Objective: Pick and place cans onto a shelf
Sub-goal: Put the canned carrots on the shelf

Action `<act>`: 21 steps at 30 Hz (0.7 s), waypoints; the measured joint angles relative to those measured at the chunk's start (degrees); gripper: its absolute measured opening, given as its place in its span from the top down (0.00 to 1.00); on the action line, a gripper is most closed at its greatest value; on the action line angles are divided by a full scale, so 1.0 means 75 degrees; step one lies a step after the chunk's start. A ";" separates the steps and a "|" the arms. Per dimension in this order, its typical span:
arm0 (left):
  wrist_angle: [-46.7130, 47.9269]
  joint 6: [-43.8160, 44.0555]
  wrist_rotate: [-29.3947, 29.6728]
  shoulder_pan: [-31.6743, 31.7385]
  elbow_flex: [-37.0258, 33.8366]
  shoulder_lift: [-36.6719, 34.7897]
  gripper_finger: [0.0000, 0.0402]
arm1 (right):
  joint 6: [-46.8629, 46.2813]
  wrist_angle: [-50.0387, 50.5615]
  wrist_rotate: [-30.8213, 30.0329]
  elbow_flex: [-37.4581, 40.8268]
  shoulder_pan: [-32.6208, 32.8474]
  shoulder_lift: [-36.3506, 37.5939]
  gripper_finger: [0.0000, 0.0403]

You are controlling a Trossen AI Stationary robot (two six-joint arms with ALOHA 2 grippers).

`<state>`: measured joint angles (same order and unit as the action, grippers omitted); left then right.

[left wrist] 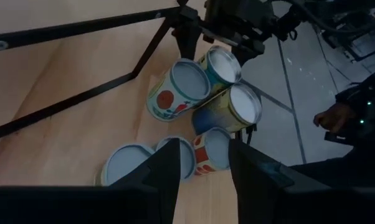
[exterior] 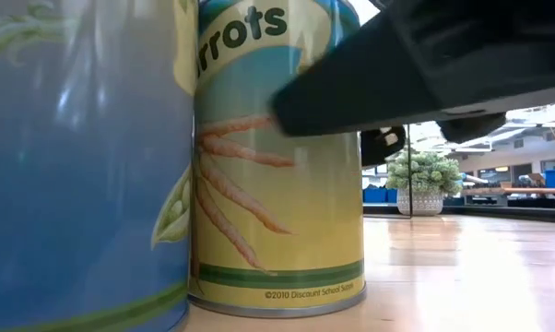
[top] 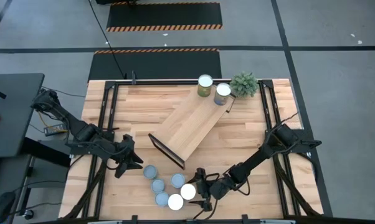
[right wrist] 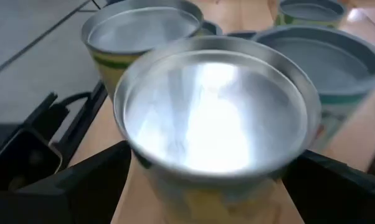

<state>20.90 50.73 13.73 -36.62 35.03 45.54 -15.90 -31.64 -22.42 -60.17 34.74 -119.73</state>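
Observation:
Several cans stand in a cluster [top: 159,186] on the table near its near edge. Two more cans [top: 204,84] [top: 223,93] stand on the far end of the light-wood shelf [top: 190,124], which lies slantwise on the tabletop. My right gripper [top: 195,191] is open around a shiny-topped can [right wrist: 215,118] at the cluster's right side, the carrot-label can [exterior: 277,184]. My left gripper [top: 135,160] is mostly closed and empty, just left of the cluster; its wrist view looks past its fingers [left wrist: 169,171] at the cans. My right gripper straddles the can just under the rim [right wrist: 141,163], one finger on each side. The fingers come from the table's right, slanting a little downward. The can stands upright with its base [exterior: 277,302] on the table, close against a neighbouring can [exterior: 75,166].
A small green potted plant [top: 244,84] stands at the far right, beside the shelf's far end. Dark frame rails [top: 106,118] [top: 271,118] run along the table's left and right sides. Bare wood lies between the shelf and the right rail.

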 joint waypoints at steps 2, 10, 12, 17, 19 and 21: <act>-0.0013 0.0016 -0.0008 0.0001 0.0000 0.0029 0.65 | -0.0010 -0.0003 -0.0043 -0.0103 -0.0023 -0.0076 0.01; -0.0022 0.0158 -0.0321 0.0003 0.0000 0.0029 0.65 | -0.0059 -0.0005 -0.0093 -0.0240 -0.0102 -0.0168 0.09; -0.0020 0.0158 -0.0328 0.0000 0.0000 0.0029 0.65 | -0.0077 0.0006 -0.0081 -0.0240 -0.0116 -0.0168 0.13; -0.0035 0.0161 -0.0329 0.0003 0.0000 0.0029 0.65 | -0.0081 0.0003 -0.0090 -0.0240 -0.0119 -0.0165 0.21; -0.0041 0.0161 -0.0329 0.0003 0.0000 0.0029 0.65 | -0.0120 0.0003 -0.0090 -0.0240 -0.0116 -0.0162 0.21; -0.0045 0.0162 -0.0394 0.0003 0.0000 0.0029 0.65 | -0.0141 0.0046 -0.0077 -0.0237 -0.0116 -0.0133 0.21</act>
<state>20.56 51.94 10.78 -36.60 35.03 45.76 -16.95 -31.30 -22.99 -61.95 33.87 -120.73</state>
